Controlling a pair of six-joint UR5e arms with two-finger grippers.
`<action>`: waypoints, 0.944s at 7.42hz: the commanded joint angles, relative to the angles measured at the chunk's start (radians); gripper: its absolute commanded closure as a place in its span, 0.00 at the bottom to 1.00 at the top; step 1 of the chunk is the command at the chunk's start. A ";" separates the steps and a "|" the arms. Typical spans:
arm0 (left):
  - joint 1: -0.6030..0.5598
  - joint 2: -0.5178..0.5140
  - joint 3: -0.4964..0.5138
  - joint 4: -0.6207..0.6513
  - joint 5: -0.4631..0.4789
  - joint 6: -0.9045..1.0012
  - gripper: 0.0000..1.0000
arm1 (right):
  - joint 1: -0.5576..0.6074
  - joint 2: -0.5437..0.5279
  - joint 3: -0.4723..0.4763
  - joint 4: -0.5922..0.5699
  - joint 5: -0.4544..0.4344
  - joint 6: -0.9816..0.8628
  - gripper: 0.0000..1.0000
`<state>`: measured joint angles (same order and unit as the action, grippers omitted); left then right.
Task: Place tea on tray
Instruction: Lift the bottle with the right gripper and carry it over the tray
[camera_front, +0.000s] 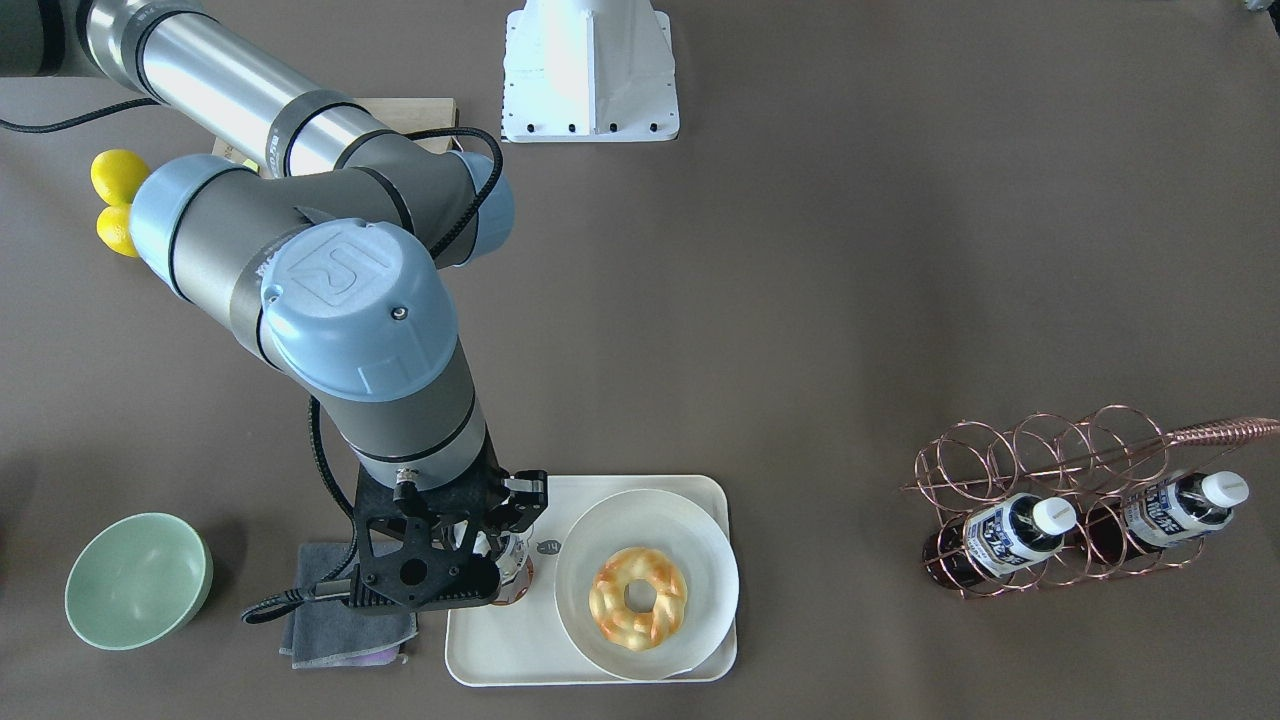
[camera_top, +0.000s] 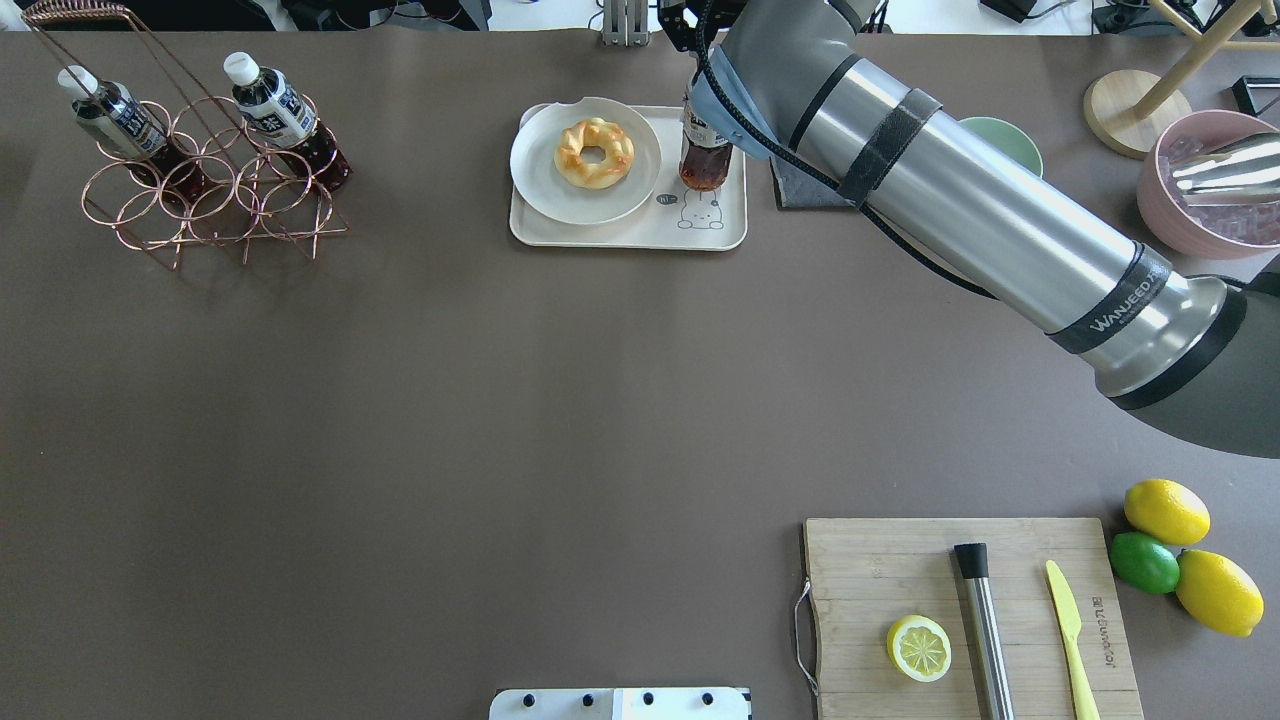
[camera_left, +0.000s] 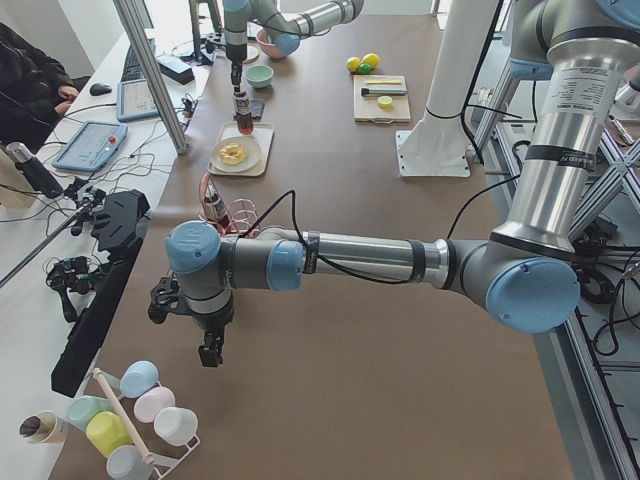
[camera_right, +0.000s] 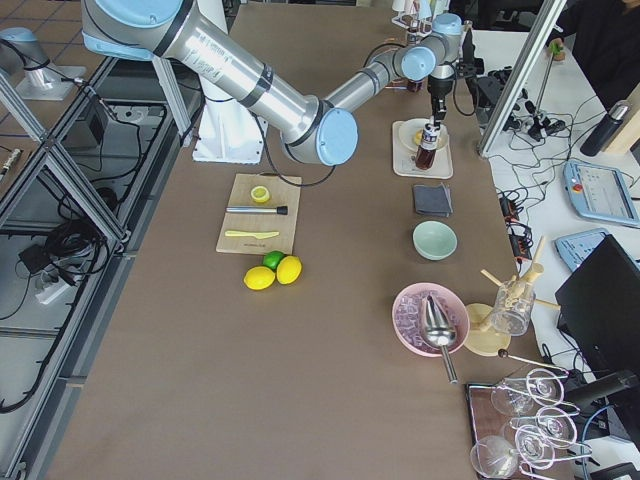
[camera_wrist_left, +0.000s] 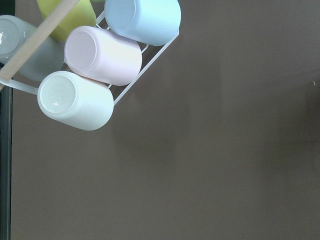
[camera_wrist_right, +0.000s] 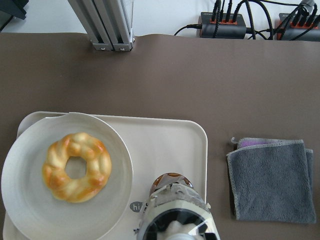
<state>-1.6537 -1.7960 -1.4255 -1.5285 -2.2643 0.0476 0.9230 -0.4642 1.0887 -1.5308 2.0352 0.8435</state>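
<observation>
The tea (camera_top: 705, 160) is a small bottle of dark brown drink, upright at the right end of the cream tray (camera_top: 640, 232), beside the bear drawing. My right gripper (camera_front: 495, 555) is above it, shut on its top. The right wrist view shows the bottle (camera_wrist_right: 172, 210) from above, close to the lens, over the tray (camera_wrist_right: 165, 145). I cannot tell whether its base touches the tray. My left gripper (camera_left: 210, 352) hangs over bare table far from the tray, near a cup rack. I cannot tell whether it is open or shut.
A round plate (camera_top: 545, 190) with a donut (camera_top: 594, 152) fills the tray's other end. A copper rack (camera_top: 215, 215) holds two lookalike bottles (camera_top: 275, 105). A grey towel (camera_wrist_right: 272, 177) and green bowl (camera_front: 138, 580) lie beside the tray. A cutting board (camera_top: 870, 570) and lemons sit near.
</observation>
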 joint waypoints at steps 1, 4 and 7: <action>0.002 -0.005 0.005 -0.002 0.000 0.000 0.02 | -0.009 -0.005 -0.032 0.043 -0.007 -0.007 1.00; 0.002 -0.017 0.028 -0.002 0.000 0.001 0.02 | -0.010 -0.011 -0.020 0.043 -0.009 -0.004 0.01; 0.002 -0.020 0.040 -0.004 0.000 0.003 0.02 | -0.001 -0.005 0.000 0.037 0.000 -0.003 0.00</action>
<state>-1.6521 -1.8147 -1.3906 -1.5321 -2.2641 0.0501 0.9156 -0.4717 1.0700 -1.4883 2.0275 0.8386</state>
